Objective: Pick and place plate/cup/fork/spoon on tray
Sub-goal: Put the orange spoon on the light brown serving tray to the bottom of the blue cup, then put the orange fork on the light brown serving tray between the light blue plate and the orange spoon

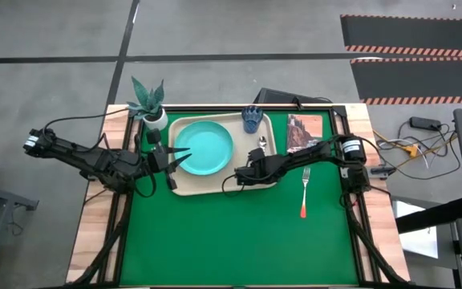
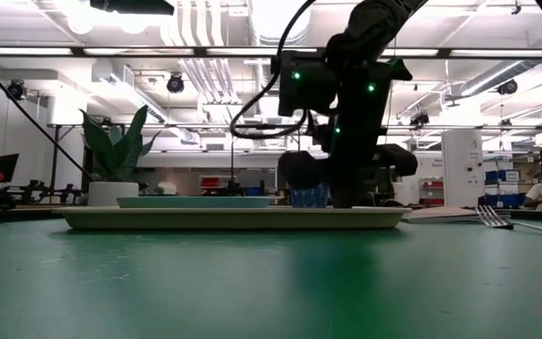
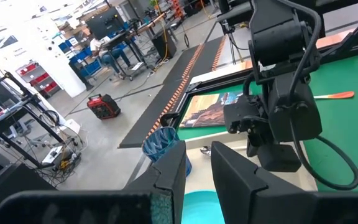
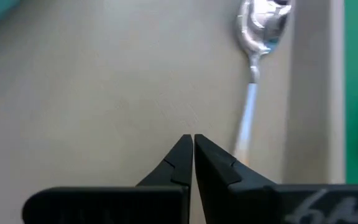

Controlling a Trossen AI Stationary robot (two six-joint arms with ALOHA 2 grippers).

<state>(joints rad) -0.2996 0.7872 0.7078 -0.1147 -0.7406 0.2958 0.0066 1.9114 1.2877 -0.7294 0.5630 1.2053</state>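
High view: tray [image 1: 184, 186] at the mat's [image 1: 239, 241] far edge, left of centre. Plate [image 1: 204, 149] on the tray's left half. Cup [image 1: 252, 120] upright in the tray's far right corner. Spoon [image 1: 261, 146] along the tray's right edge, bowl toward the cup, handle running under the right arm. Fork [image 1: 304, 193] on the mat, off the tray's right edge, tines toward the far edge, red handle toward the near edge. Potted plant [image 1: 150, 103] at the table's far left corner, just outside the tray. Picture card [image 1: 304, 132] flat by the tray's far right corner.

Right gripper [image 1: 241, 177] low over the tray's near right area, beside the plate's rim. Right wrist view: fingertips [image 4: 180, 155] pressed together, holding nothing, over bare tray floor [image 4: 104, 93]; spoon [image 4: 260, 31] just beside them, along the rim.

Left gripper [image 1: 179, 160] at the tray's left edge, tips reaching over the plate's left rim. Left wrist view: fingers [image 3: 235, 177] spread with a narrow gap, nothing between them; cup [image 3: 162, 146] and right arm beyond.

Low view: tray [image 2: 233, 218] edge-on, plate [image 2: 196, 201] on it, cup [image 2: 309, 196] behind the dark arm, fork [image 2: 497, 219] at the right.
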